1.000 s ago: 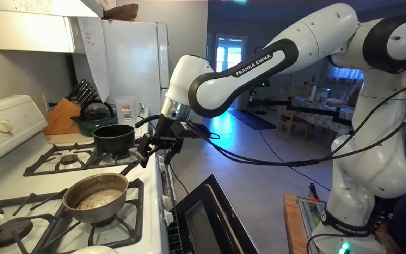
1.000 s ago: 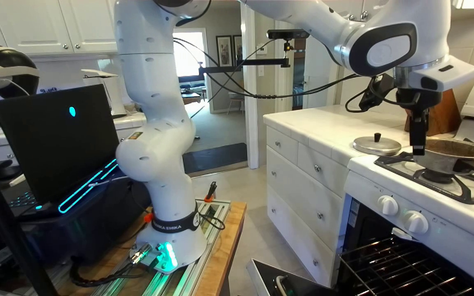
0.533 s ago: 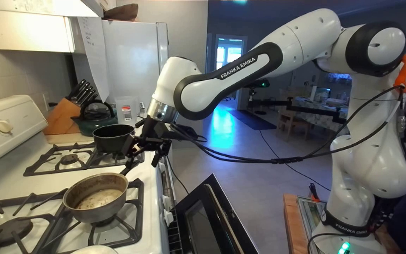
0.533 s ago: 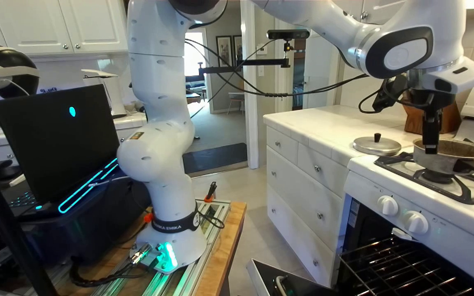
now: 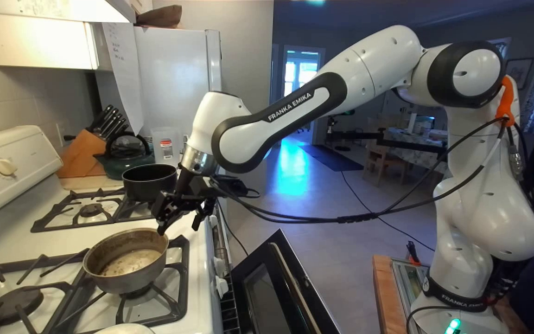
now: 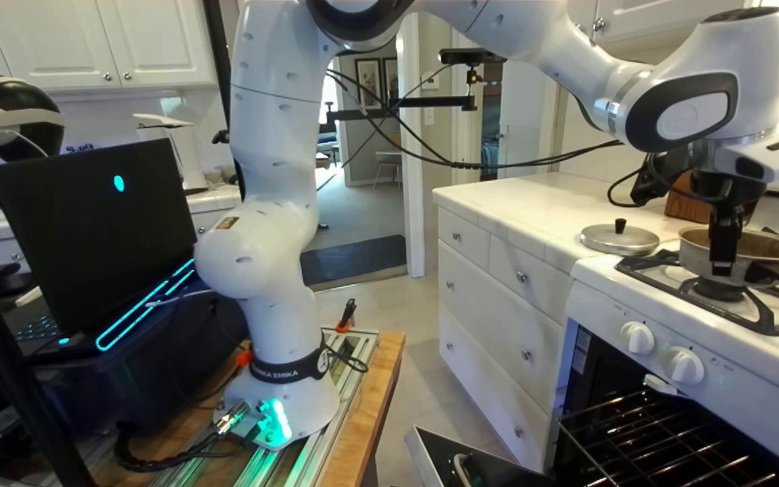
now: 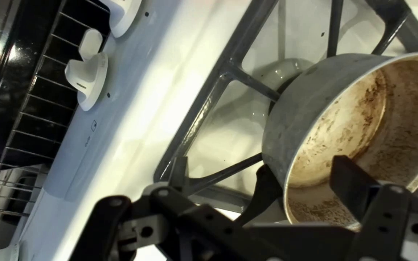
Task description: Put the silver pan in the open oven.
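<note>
The silver pan [image 5: 130, 276] sits upright on a front burner grate; it also shows in an exterior view [image 6: 695, 260] and the wrist view [image 7: 303, 105]. Its dark handle [image 7: 263, 195] leaves the pan toward the gripper and is mostly hidden by it. My gripper [image 5: 179, 227] is open and empty, just above the pan's handle side. In the wrist view [image 7: 259, 165] one fingertip overlaps the pan's interior, the other the grate, with the handle's base between. The gripper also shows in an exterior view [image 6: 723, 269]. The oven [image 6: 660, 433] is open below, its door [image 5: 271, 287] tilted down.
A black pot [image 5: 149, 183] stands on the neighbouring burner, close behind the gripper. A kettle [image 5: 125, 155] and knife block [image 5: 81, 155] stand beyond it. A metal lid [image 6: 619, 239] lies on the counter. White knobs [image 6: 683, 365] jut from the stove front above the oven rack.
My gripper has moved toward the pan and lower, from beyond the handle to beside the pan's rim. It stays open. The pan and oven door have not moved.
</note>
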